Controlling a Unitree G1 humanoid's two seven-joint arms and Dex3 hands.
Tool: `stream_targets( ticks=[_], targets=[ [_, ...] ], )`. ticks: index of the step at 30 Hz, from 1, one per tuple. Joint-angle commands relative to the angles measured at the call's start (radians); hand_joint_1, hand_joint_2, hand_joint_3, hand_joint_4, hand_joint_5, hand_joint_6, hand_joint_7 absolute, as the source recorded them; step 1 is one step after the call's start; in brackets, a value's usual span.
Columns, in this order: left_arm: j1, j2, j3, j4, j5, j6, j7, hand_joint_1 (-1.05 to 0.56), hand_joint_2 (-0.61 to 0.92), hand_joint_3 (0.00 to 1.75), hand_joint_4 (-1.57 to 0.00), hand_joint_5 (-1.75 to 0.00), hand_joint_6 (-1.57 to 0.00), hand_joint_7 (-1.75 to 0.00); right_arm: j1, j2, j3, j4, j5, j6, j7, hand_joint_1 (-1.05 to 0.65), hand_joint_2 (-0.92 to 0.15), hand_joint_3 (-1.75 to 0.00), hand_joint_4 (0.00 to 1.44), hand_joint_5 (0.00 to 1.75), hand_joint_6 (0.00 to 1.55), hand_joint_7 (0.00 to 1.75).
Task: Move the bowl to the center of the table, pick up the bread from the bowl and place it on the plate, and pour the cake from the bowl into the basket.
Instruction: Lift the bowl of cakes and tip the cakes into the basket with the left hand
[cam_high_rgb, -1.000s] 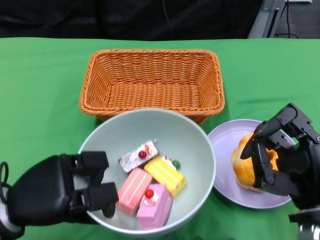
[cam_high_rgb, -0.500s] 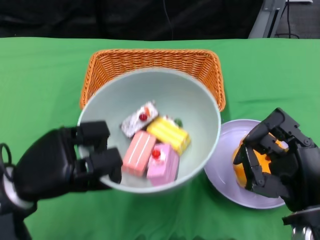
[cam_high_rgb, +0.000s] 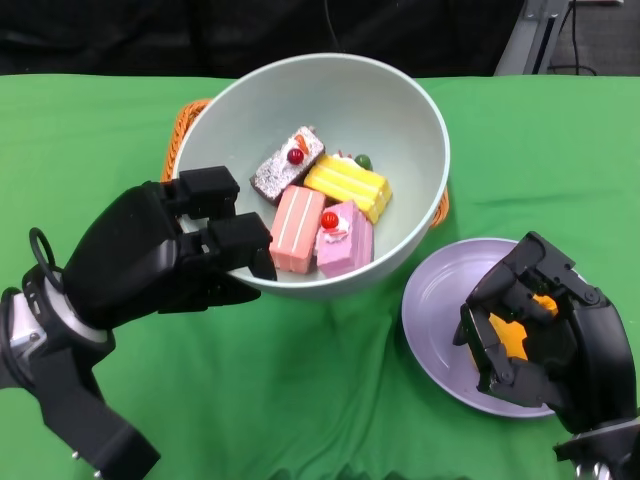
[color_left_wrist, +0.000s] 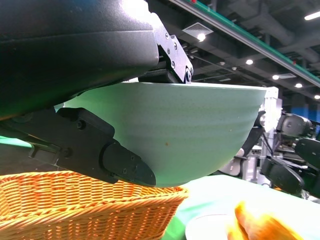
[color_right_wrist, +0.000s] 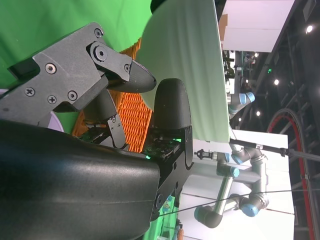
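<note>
My left hand (cam_high_rgb: 165, 255) grips the near rim of the pale green bowl (cam_high_rgb: 400, 110) and holds it raised over the orange wicker basket (cam_high_rgb: 183, 128), which the bowl mostly hides. Several cake slices (cam_high_rgb: 322, 205) lie inside the bowl. From the left wrist view the bowl (color_left_wrist: 200, 130) hangs just above the basket (color_left_wrist: 90, 205). The orange bread (cam_high_rgb: 515, 335) lies on the lilac plate (cam_high_rgb: 435, 310) at the right. My right hand (cam_high_rgb: 535, 335) is cupped over the bread; whether it still grips it is unclear.
A green cloth (cam_high_rgb: 300, 400) covers the table. Black background and a metal frame (cam_high_rgb: 535, 30) stand past the far edge. The right wrist view shows the bowl's wall (color_right_wrist: 187, 65) and a strip of basket (color_right_wrist: 135, 115) beyond my fingers.
My left hand has lifted the bowl off the table and carried it away from me, over the basket. The right hand has sunk lower over the bread on the plate.
</note>
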Motion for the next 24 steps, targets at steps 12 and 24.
stream_targets(
  ticks=[12,24],
  targets=[
    [-0.160,-0.127,0.034,0.216,-0.139,-0.017,-0.085,-0.16,0.92,0.33,-0.65,-1.75,-0.63,-1.41,-0.028,-0.010,0.007,0.110,-0.036,-0.103,-0.004,-0.07,-0.51,-1.15,0.66,1.75,0.51,1.59],
    [-0.230,-0.234,0.073,0.349,-0.280,0.000,-0.262,-0.19,0.91,0.40,-0.64,-1.75,-0.64,-1.28,-0.046,-0.006,0.014,0.192,-0.081,-0.172,-0.029,-0.03,-0.46,-1.25,0.67,1.75,0.51,1.64]
  ],
)
